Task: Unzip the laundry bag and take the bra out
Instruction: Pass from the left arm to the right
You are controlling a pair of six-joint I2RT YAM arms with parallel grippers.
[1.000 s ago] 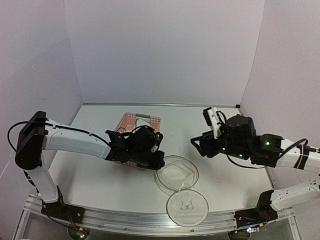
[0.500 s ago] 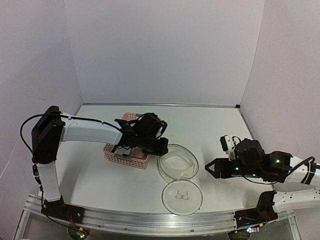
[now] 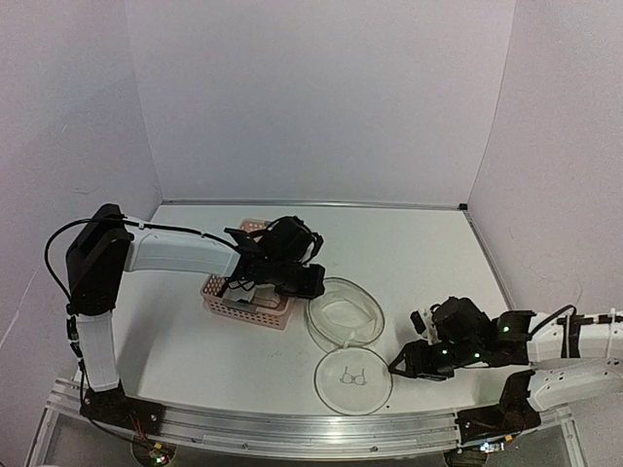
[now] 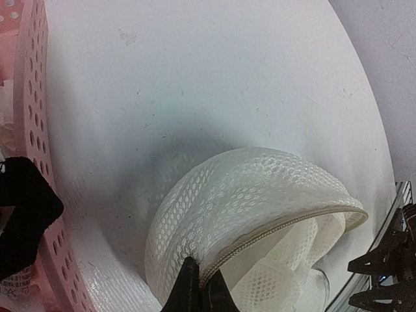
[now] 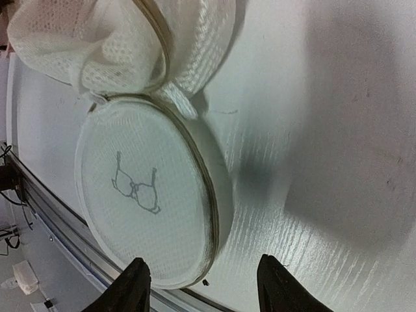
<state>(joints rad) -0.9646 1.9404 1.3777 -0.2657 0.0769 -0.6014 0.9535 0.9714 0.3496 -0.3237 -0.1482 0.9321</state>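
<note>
**Top view.** The laundry bag (image 3: 343, 326) is found lying open on the table (image 3: 438, 263), just right of the pink basket (image 3: 243, 300). Its round face (image 3: 355, 381), bearing the bra outline, is folded out toward the near edge. The zip is therefore judged to be largely undone. The left gripper (image 3: 300, 282) is placed at the bag's left rim. The right gripper (image 3: 401, 367) is held low beside the round face, apart from it. The bra cannot be picked out with certainty; pale material inside the bag may be it.

**Left wrist view.** The left gripper (image 4: 198, 289) is seen closed tight, apparently pinched on the mesh at the zip seam. The mouth of the bag gapes to the right. The white folds within cannot be identified.

**Right wrist view.** The right gripper (image 5: 203, 266) is seen moderately spread, with nothing held. The round face lies just ahead of it, untouched.

**Finding.** Unzipping is assessed as done or nearly so. Removal of the bra is assessed as outstanding, since no garment is seen outside the bag.
</note>
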